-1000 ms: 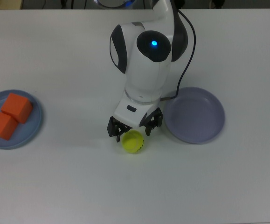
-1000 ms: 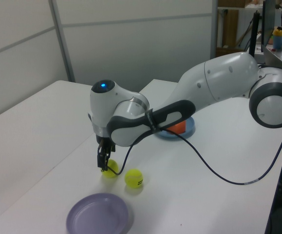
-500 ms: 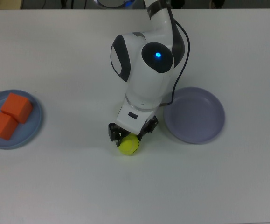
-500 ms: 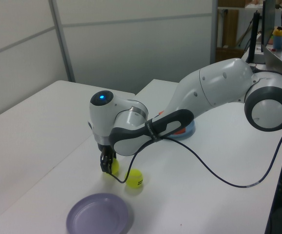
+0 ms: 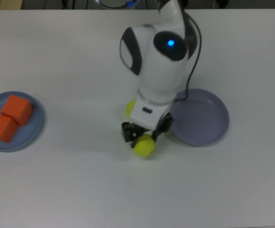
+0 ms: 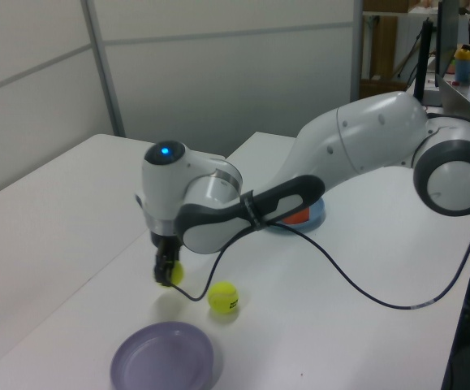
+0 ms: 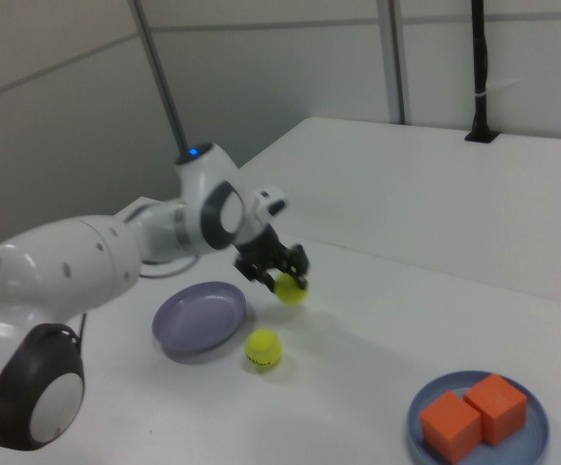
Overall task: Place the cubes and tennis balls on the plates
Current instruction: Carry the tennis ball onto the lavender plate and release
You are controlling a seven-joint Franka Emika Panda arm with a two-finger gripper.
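Since the earlier frames the tennis ball (image 5: 145,145) has been lifted clear of the table (image 5: 71,180) and carried toward the lower centre-right of the top view, pinched between the fingers of the gripper (image 5: 145,135), with a shadow visible beneath it in the left view. The second tennis ball (image 6: 223,297) is left on the table near the lavender plate (image 5: 208,121), now just beside the gripper, so delivery there is judged to be under way. Both orange cubes (image 5: 8,117) are seen on the blue plate (image 5: 36,124), as before

The arm (image 5: 158,61) partly hides the second ball (image 5: 130,108) in the top view.
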